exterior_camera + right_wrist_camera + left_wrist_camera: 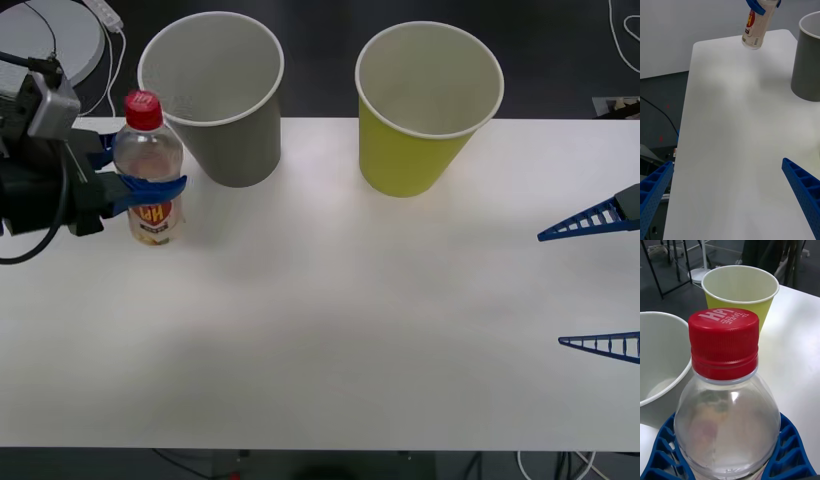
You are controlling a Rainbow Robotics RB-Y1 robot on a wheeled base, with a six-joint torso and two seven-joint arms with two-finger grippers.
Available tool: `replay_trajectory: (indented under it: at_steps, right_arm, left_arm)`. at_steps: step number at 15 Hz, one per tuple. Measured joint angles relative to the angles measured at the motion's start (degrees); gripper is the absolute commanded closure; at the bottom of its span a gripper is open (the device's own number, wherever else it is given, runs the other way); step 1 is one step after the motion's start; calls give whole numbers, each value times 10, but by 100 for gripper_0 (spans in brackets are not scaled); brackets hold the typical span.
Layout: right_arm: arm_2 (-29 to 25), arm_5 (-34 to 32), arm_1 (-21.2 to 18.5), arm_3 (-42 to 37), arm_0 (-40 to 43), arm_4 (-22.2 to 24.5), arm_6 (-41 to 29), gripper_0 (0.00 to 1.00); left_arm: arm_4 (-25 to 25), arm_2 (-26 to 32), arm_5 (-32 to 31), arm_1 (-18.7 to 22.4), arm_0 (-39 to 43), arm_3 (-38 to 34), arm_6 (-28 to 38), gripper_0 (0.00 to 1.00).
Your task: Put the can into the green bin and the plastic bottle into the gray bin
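Now your left gripper (150, 190) is clamped around the plastic bottle (150, 170) just beside the gray bin (215, 95). Lift until its base clears the rolled white rim, then release over the opening. The clear, smooth, rounded bottle may slip, so move gently. Your right gripper (597, 283) waits spread apart at the table's (350, 320) right edge.
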Motion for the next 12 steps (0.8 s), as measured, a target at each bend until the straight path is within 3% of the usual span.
replay_trajectory:
  at_steps: [7,12]
  right_arm:
    - [0,0,0,0,0,0,0,0]
    - [0,0,0,0,0,0,0,0]
  left_arm:
    - [39,3,0,88,-29,42,42,100]
    - [8,3,-6,118,-50,52,117,100]
